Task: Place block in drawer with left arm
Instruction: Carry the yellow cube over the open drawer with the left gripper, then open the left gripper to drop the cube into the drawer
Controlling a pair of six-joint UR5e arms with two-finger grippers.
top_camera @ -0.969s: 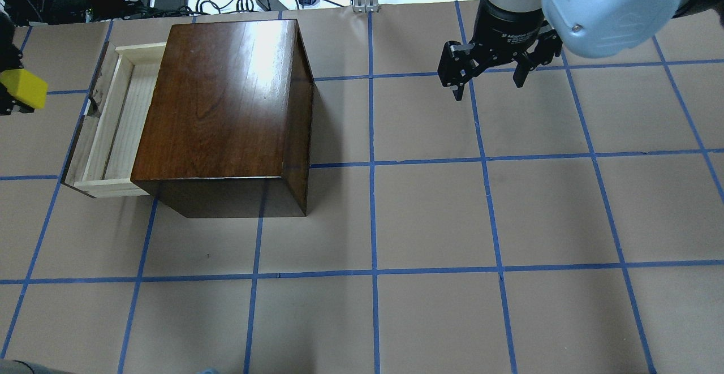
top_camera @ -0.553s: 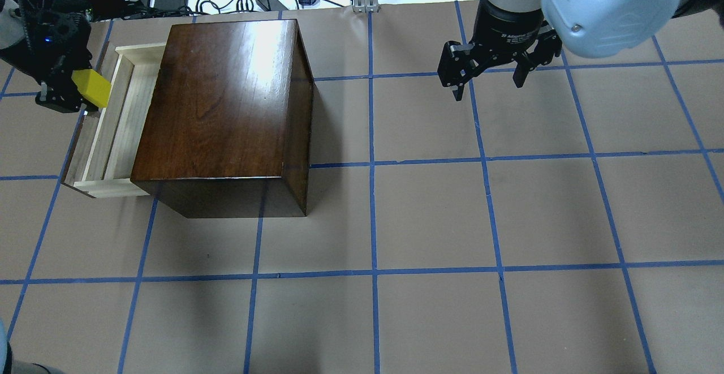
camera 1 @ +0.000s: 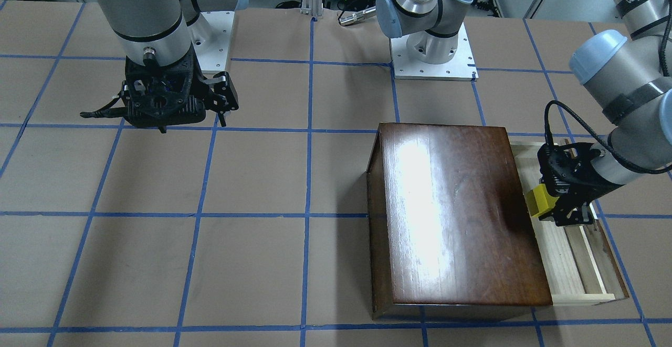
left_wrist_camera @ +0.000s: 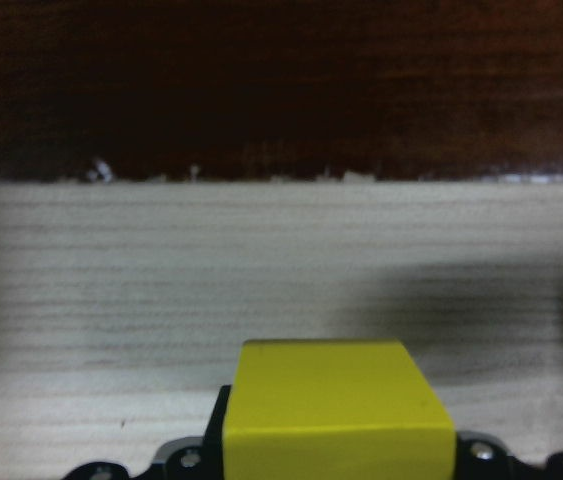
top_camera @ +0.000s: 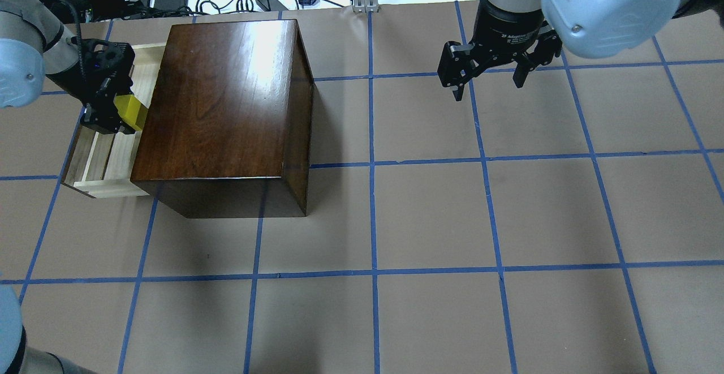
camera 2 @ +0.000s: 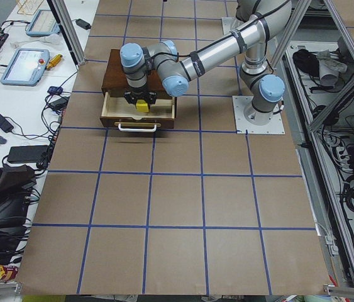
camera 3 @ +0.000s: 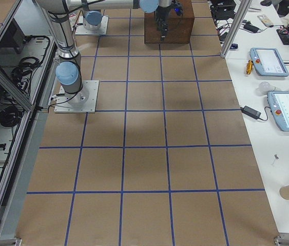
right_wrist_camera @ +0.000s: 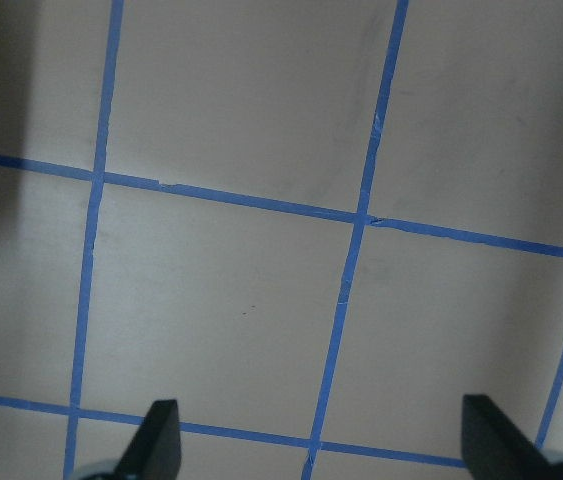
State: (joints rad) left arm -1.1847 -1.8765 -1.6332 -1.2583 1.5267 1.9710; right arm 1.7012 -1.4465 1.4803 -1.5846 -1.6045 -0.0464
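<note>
While the left gripper (top_camera: 127, 115) clamps the yellow block (camera 1: 539, 202) between its fingers, the block hangs over the pulled-out drawer (top_camera: 100, 158), close to the front edge of the dark wooden box (top_camera: 220, 97) (the left wrist view shows the pale drawer floor just past it). The right gripper (top_camera: 486, 82) hovers over the table (top_camera: 430, 215), well apart from the box, its fingers spread and holding nothing.
</note>
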